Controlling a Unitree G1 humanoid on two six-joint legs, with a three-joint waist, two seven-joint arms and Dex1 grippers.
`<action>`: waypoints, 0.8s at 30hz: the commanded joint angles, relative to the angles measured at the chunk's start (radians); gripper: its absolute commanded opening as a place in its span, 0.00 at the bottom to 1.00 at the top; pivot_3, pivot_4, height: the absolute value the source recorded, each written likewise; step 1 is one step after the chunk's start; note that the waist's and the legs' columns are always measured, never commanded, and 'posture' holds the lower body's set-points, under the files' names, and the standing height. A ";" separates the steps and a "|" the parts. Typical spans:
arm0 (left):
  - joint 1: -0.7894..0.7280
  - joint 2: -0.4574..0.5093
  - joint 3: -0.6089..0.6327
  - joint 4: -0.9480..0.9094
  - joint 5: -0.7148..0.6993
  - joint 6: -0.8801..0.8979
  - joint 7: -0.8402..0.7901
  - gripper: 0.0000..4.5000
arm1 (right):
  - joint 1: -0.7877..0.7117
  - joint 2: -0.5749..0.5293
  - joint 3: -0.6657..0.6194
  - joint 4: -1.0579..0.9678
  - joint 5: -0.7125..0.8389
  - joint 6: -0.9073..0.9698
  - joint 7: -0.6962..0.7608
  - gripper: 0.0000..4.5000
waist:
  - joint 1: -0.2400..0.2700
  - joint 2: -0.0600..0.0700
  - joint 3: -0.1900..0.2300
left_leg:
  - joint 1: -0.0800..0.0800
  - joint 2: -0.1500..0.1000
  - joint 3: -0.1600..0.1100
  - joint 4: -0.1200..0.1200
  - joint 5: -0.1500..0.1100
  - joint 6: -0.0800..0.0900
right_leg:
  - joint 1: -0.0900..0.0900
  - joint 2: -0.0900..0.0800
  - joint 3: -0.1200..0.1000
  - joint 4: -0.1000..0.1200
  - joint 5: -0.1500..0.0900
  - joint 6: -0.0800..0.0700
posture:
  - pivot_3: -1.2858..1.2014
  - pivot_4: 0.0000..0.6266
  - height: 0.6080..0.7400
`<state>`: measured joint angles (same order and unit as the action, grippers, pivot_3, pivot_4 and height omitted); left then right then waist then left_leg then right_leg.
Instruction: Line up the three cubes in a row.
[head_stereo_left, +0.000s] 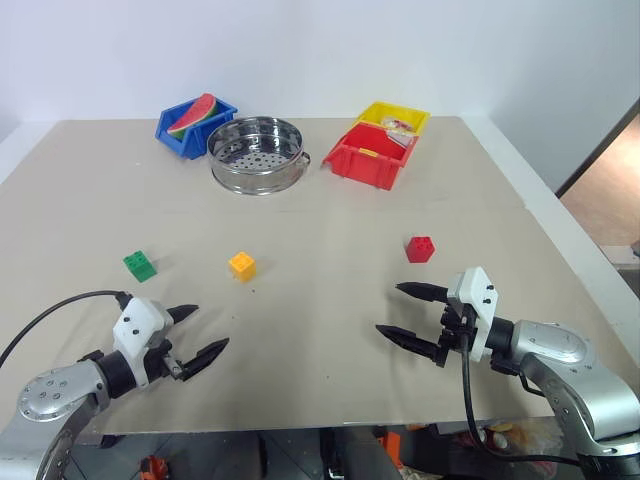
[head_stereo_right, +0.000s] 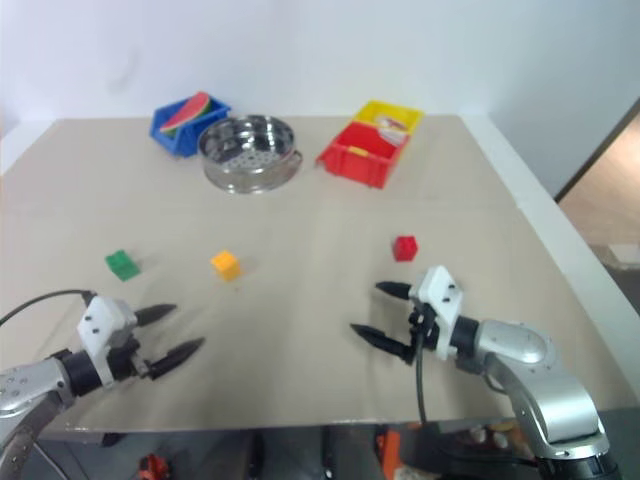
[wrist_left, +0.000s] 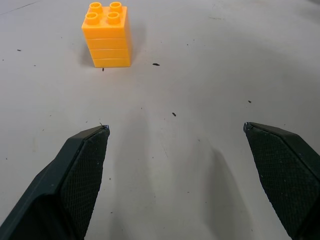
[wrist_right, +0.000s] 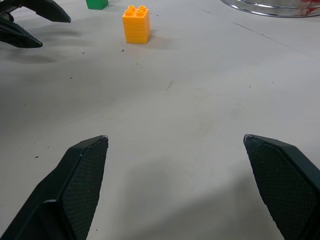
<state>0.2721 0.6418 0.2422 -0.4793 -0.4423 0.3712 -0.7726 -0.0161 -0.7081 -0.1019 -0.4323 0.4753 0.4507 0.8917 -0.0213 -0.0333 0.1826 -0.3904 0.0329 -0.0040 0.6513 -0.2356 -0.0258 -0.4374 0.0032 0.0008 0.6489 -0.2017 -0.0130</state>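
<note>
Both grippers, left (head_stereo_left: 192, 335) and right (head_stereo_left: 408, 315), have jaws wide apart, nothing held. The orange cube (wrist_left: 106, 34), green cube (head_stereo_left: 139, 265) and red cube (head_stereo_left: 420, 248) look light, rigid, slick plastic; I'd pinch the flat sides, below the studs.

desk (head_stereo_left: 300, 330): big, beige, flat
near side: green cube (head_stereo_left: 139, 265), yellow-orange cube (head_stereo_left: 242, 265), red cube (head_stereo_left: 420, 248)
far side: blue bin (head_stereo_left: 180, 135), steel pot (head_stereo_left: 256, 154), red bin (head_stereo_left: 368, 155), yellow bin (head_stereo_left: 394, 117)

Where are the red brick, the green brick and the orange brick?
red brick (head_stereo_left: 420, 249), left eye view, on its front face.
green brick (head_stereo_left: 139, 266), left eye view, on its studded top.
orange brick (wrist_left: 106, 35), left wrist view, on its ribbed front side.
</note>
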 joint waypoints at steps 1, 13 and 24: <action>-0.020 -0.009 0.002 -0.003 -0.004 -0.028 0.001 0.99 | -0.004 0.001 -0.004 -0.037 0.001 -0.022 -0.007 1.00 | 0.000 0.000 0.000 | 0.000 0.000 0.000 0.000 0.000 0.000 | 0.000 0.000 0.000 0.000 0.000 0.000 | 0.52 0.24 1.00; -0.068 -0.026 -0.018 0.027 -0.010 -0.075 -0.031 0.99 | -0.003 0.014 0.008 -0.042 -0.007 -0.030 -0.030 1.00 | 0.000 0.000 0.000 | 0.000 0.000 0.000 0.000 0.000 0.000 | 0.000 0.000 0.000 0.000 0.000 0.000 | 0.52 0.24 1.00; -0.250 0.059 -0.202 -0.070 -0.091 0.026 -0.193 0.99 | -0.233 0.165 -0.131 0.031 -0.054 0.025 -0.418 1.00 | 0.000 0.000 0.000 | 0.000 -0.001 0.000 0.003 0.000 0.001 | 0.001 0.001 0.002 0.000 0.003 0.003 | 0.52 0.24 1.00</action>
<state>0.0381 0.6858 0.0469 -0.5265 -0.5073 0.3749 -0.9486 -0.2382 -0.5525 -0.2010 -0.4137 0.4390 0.4637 0.5391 -0.0214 -0.0329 0.1828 -0.3908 0.0314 -0.0037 0.6544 -0.2352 -0.0251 -0.4364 0.0050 0.0044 0.6491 -0.1988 -0.0098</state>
